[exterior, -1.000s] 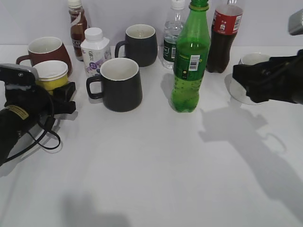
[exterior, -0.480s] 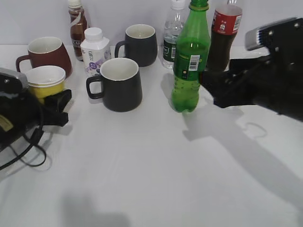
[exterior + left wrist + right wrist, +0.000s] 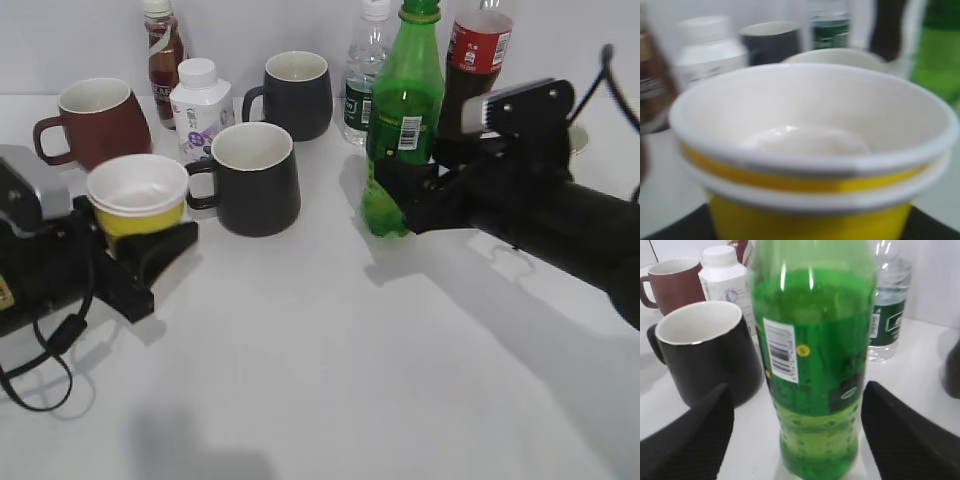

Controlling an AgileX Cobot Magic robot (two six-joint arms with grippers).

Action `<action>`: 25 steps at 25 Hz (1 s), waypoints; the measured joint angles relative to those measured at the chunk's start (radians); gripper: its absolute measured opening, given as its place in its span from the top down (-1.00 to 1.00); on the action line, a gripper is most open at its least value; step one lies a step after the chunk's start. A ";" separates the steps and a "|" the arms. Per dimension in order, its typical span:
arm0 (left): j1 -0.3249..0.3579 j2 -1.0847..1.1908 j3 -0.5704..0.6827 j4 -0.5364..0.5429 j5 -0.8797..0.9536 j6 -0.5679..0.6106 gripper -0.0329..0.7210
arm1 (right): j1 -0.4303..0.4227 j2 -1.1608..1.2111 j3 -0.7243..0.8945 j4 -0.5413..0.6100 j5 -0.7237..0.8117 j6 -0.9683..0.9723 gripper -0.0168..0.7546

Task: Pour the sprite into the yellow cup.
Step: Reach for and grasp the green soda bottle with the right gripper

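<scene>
The sprite [image 3: 404,110] is a tall green bottle with a barcode label, standing upright at the back centre. It fills the right wrist view [image 3: 812,355]. My right gripper [image 3: 392,205] is open, with a black finger on each side of the bottle's lower body [image 3: 805,440] and small gaps between them. The yellow cup [image 3: 137,195] has a white inside and looks like two nested cups. It is held off the table at the left and looks empty in the left wrist view [image 3: 810,150]. My left gripper [image 3: 150,245] is shut on its lower part.
A black mug [image 3: 255,180] stands between the cup and the sprite, another [image 3: 297,95] behind it. A brown-red mug [image 3: 95,120], a white milk bottle [image 3: 200,105], a brown drink bottle [image 3: 163,50], a water bottle [image 3: 365,80] and a cola bottle [image 3: 472,70] line the back.
My left gripper has lifted the yellow cup and carried it right and toward the front. My right gripper has moved left from the table's right side until its fingers straddle the sprite.
</scene>
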 joint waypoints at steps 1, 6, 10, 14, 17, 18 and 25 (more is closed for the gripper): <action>-0.001 -0.001 0.000 0.035 0.000 -0.018 -0.14 | 0.000 0.021 -0.015 0.000 -0.004 0.000 -0.59; -0.001 -0.002 0.000 0.164 0.000 -0.082 -0.14 | 0.000 0.103 -0.098 0.003 -0.006 0.000 -0.59; -0.001 -0.002 0.000 0.188 0.000 -0.105 -0.14 | 0.000 0.150 -0.158 0.001 -0.006 -0.001 -0.59; -0.001 -0.002 0.000 0.217 0.000 -0.113 -0.13 | 0.000 0.191 -0.213 0.001 -0.005 -0.001 -0.59; -0.023 -0.002 0.000 0.226 0.000 -0.114 -0.13 | 0.000 0.208 -0.254 0.001 0.004 -0.001 -0.59; -0.034 -0.002 0.000 0.228 0.000 -0.114 -0.13 | 0.000 0.215 -0.264 0.001 0.005 -0.001 -0.58; -0.121 -0.002 0.000 0.218 0.000 -0.114 -0.13 | 0.000 0.221 -0.283 -0.059 0.013 -0.003 -0.15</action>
